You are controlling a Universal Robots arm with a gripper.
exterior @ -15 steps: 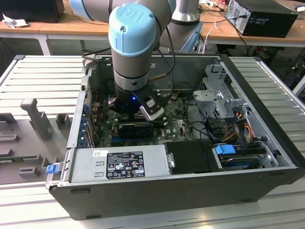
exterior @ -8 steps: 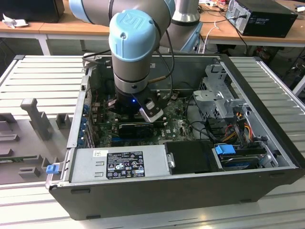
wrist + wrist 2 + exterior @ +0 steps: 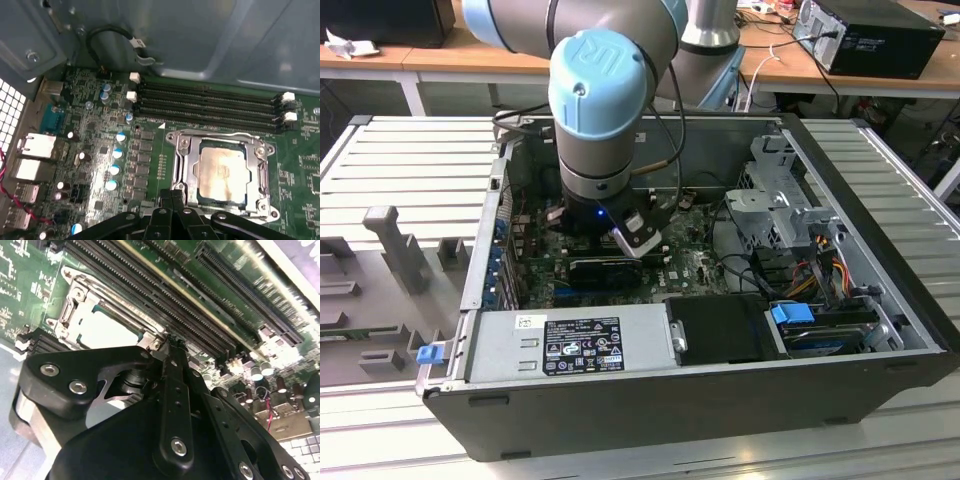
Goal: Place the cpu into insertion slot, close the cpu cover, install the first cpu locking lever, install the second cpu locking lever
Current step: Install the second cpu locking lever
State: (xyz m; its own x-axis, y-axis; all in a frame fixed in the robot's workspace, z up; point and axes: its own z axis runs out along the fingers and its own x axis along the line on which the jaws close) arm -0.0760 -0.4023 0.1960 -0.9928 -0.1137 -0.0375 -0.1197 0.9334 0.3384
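Inside the open computer case [image 3: 880, 300] lying on a grey slatted bench [image 3: 400, 165], the robot arm [image 3: 610, 90] reaches down over the green motherboard [image 3: 150, 165]. Its black claw [image 3: 172, 202] sits low over the board just beside the cpu cover [image 3: 182, 162], at the cover's edge farthest from the memory slots [image 3: 205, 102]. Both wrist views show the two fingers [image 3: 172, 370] pressed together with nothing between them, their tips at the corner of the silver frame.

Seated within the insertion slot [image 3: 200, 196], the cpu [image 3: 222, 172] shows its dull metal top through the square window of the cover, which lies flat over it. Along the cover's far side from the claw run four long black memory slots with white latches [image 3: 287, 97] at their ends. Small blue-topped capacitors [image 3: 117, 152] stand in a row beside the cover, with silver rear connectors [image 3: 35, 145] further off by the perforated case wall.

From the exterior view, a silver power supply [image 3: 570, 345] fills the near edge of the case, with a metal drive cage [image 3: 780, 205] and coloured cables [image 3: 820, 265] toward the exterior view's right of the arm. Wooden desks [image 3: 470, 50] stand behind the case.
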